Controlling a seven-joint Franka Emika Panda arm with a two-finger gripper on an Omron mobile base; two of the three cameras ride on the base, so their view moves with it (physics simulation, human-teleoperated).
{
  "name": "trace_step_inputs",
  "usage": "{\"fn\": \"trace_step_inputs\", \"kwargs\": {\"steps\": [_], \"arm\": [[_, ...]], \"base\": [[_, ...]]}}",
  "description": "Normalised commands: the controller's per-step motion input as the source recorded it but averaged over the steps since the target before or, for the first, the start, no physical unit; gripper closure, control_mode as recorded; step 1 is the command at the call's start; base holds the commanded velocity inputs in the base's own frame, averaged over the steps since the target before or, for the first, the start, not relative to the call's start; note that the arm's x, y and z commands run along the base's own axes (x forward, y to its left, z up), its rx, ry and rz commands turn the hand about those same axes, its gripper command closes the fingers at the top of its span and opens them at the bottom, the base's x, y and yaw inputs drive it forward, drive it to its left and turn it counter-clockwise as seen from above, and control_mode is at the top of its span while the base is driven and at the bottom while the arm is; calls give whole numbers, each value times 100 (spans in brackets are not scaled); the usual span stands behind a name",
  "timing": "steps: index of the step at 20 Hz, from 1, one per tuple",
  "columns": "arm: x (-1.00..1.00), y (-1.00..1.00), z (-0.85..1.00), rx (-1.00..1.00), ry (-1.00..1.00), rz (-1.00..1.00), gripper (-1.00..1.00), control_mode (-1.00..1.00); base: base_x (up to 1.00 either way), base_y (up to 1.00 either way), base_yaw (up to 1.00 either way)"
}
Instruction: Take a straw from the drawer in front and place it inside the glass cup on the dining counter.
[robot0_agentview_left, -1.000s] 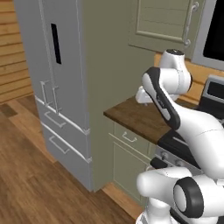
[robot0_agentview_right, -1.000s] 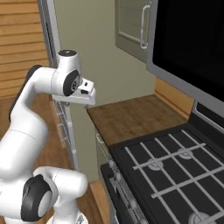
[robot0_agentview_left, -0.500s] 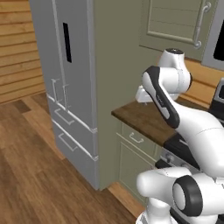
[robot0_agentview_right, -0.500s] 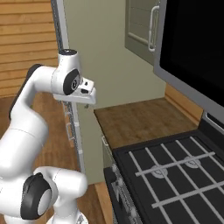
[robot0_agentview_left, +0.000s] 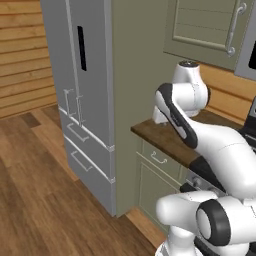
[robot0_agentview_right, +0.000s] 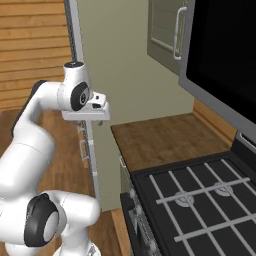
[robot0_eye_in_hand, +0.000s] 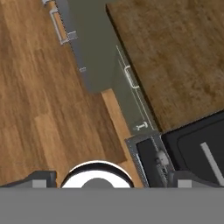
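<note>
Item: sage-green drawer (robot0_agentview_left: 161, 159), flat panel front, small silver bar handle. It sits closed, directly under the front edge of a short brown wood-grain worktop (robot0_agentview_left: 172, 137), beside the tall sage-green side panel that separates it from the fridge. In the hand view the same drawer (robot0_eye_in_hand: 129, 78) shows from above as a narrow strip, its handle a pale bar along the worktop (robot0_eye_in_hand: 175, 57) edge. A cabinet door stands below it.

Item: grey fridge (robot0_agentview_left: 85, 100), tall, with a dark vertical slot in its upper door, paired handles at mid height and two pull-out fronts with bar handles beneath. It stands left of the worktop, on a wooden plank floor (robot0_agentview_left: 35, 190).

Item: black stove (robot0_agentview_right: 200, 200), grates on top, touching the worktop on its right side in the right base view. A dark panel hangs above it, and sage-green wall cabinets (robot0_agentview_right: 167, 30) with silver handles hang above the worktop.

Item: white arm, folded high over the worktop's near edge, hand held above drawer level and looking down. The gripper (robot0_agentview_right: 100, 119) hangs under the wrist flange, well apart from the drawer. The state of the jaws cannot be told: the fingers show only as small dark tips at the lower corners of the hand view, and nothing is seen between them.
</note>
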Motion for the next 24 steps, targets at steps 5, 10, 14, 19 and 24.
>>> {"fn": "trace_step_inputs", "kwargs": {"steps": [5,10,14,19,24], "arm": [[3,22,-98,-45,0,9,-100,-100],[0,24,-99,-45,0,5,-100,-100],[0,10,-80,-31,-1,0,-100,-100],[8,0,-59,-20,-10,2,-100,-100],[20,0,-53,-10,-7,3,-100,-100]], "base": [[0,0,0],[0,0,0],[0,0,0],[0,0,0],[0,0,0]]}}
